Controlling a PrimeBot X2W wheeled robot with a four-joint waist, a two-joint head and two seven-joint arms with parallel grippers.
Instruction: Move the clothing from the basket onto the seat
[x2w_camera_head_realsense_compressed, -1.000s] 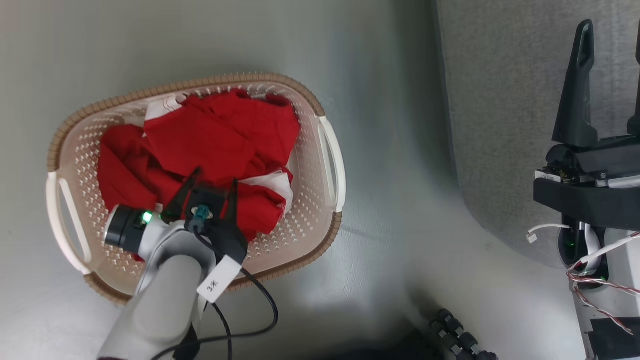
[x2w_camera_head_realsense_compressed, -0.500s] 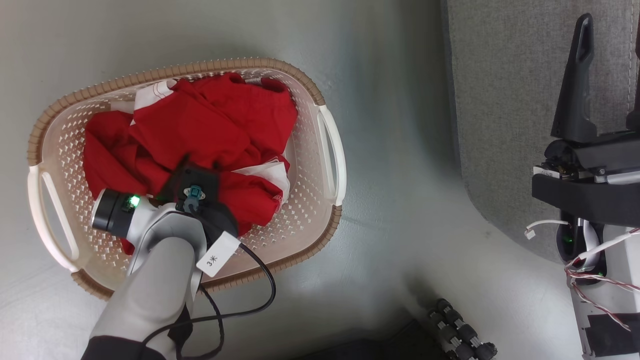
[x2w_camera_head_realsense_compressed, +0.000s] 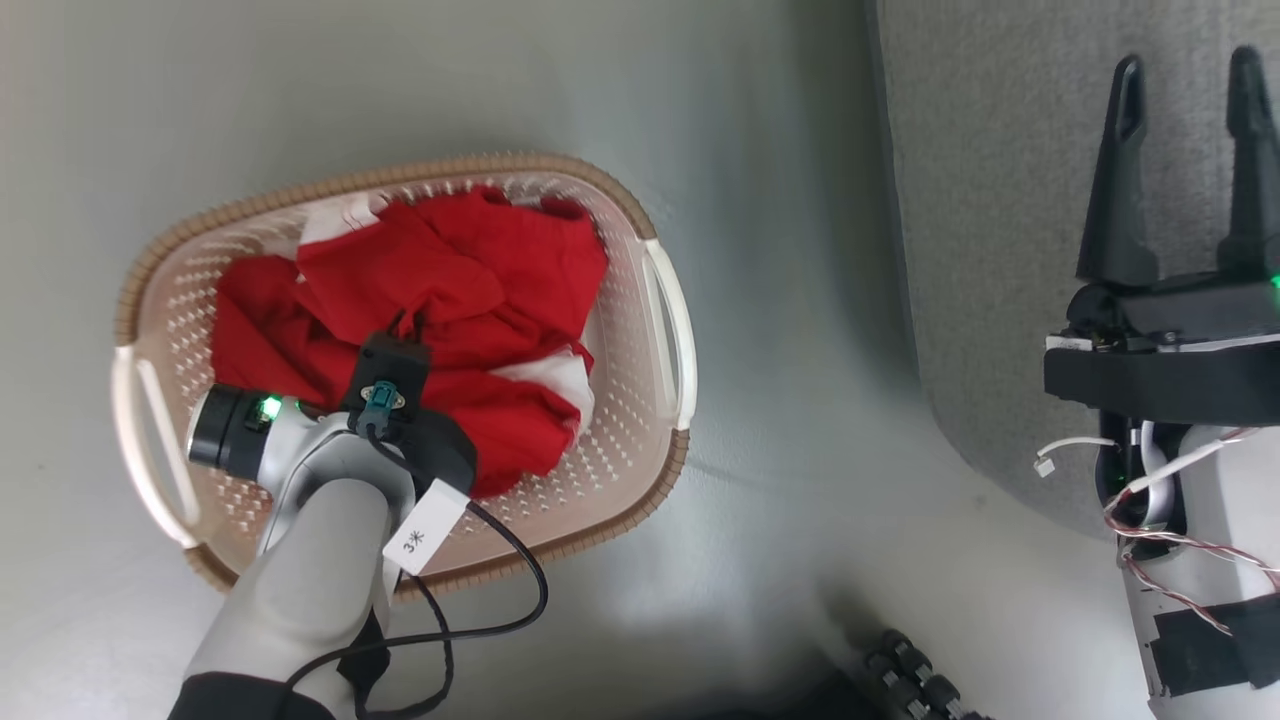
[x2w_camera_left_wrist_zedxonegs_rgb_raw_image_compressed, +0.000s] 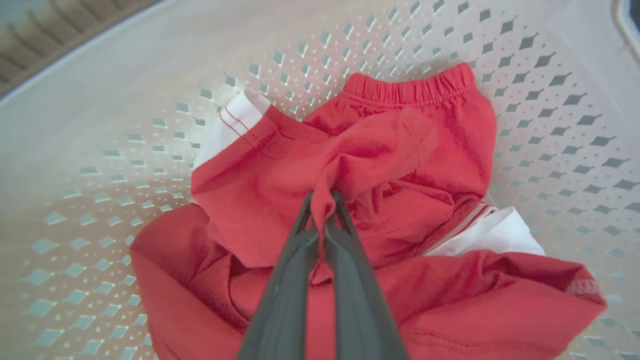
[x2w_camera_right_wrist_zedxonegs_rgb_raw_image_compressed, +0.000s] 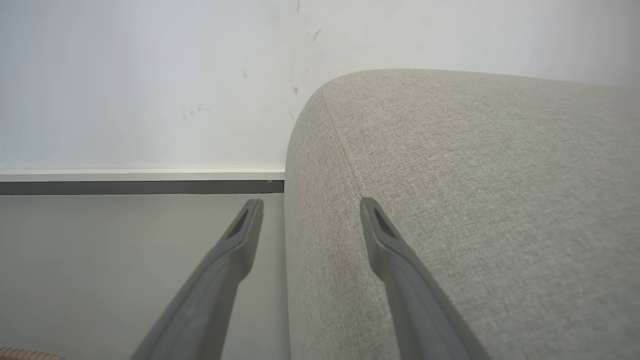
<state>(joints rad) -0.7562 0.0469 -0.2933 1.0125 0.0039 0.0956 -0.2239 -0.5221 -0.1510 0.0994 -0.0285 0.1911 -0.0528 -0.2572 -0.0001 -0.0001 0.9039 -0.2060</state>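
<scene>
The clothing (x2w_camera_head_realsense_compressed: 500, 260) lies in the basket (x2w_camera_head_realsense_compressed: 400, 170), now bunched into a peak. The left gripper (x2w_camera_left_wrist_zedxonegs_rgb_raw_image_compressed: 322, 200) fingers (x2w_camera_left_wrist_zedxonegs_rgb_raw_image_compressed: 287, 285), wide a second ago, pinch a red fold. Right of the basket, over the seat (x2w_camera_head_realsense_compressed: 1000, 200), the right gripper (x2w_camera_head_realsense_compressed: 1187, 60) fingers stay wide, empty.

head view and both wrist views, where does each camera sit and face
Head view: on the head, looking down at the basket of clothing and the seat; shows left pincer, pale forearm, open right pincer.
Left wrist view: on that wrist, looking into the basket; its fingers are shut on the clothing.
Right wrist view: on that wrist, facing the seat's rounded edge and a wall; its fingers stand apart.
Shared: head and left wrist views both show the pinched clothing.
</scene>
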